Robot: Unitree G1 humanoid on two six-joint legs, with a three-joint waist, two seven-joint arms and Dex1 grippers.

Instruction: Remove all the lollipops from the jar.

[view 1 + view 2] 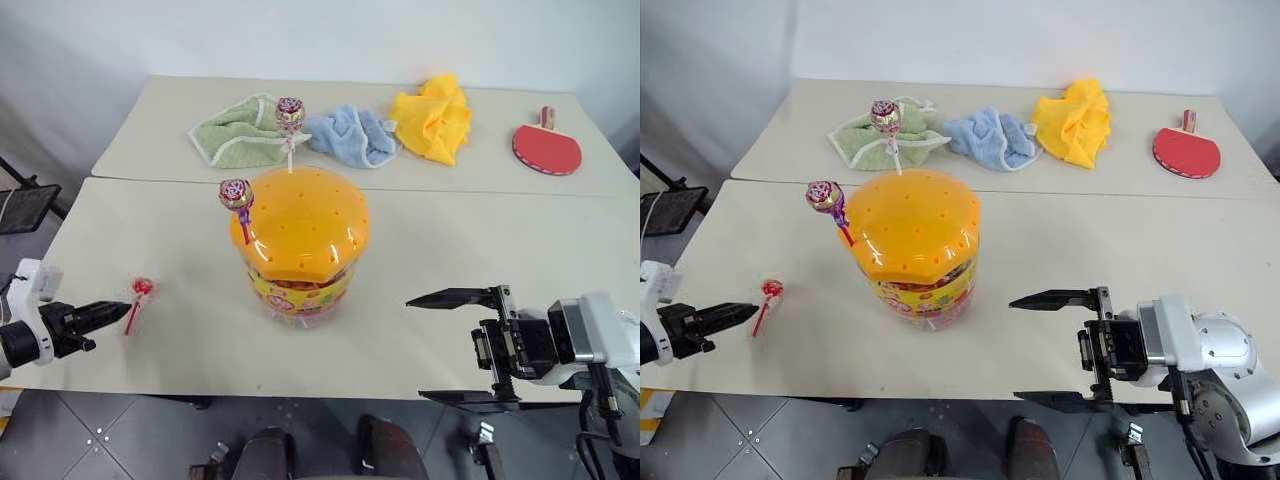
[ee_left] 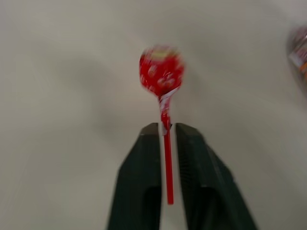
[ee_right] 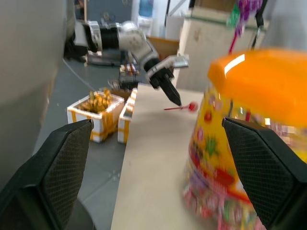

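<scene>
The jar, a clear tub with a domed orange lid, stands mid-table. Two lollipops stick up from the lid: a swirled one on a purple stick at its left edge and a swirled one on a white stick at the back. A red lollipop is in the air above the table left of the jar. My left gripper is low just left of it, and its fingers stand slightly apart with the red stick loose between them. My right gripper is wide open and empty, right of the jar, pointing toward it.
On the rear table lie a green cloth, a blue cloth, a yellow cloth and a red paddle. Open boxes stand on the floor off the table's left end. The front table edge is close beneath both grippers.
</scene>
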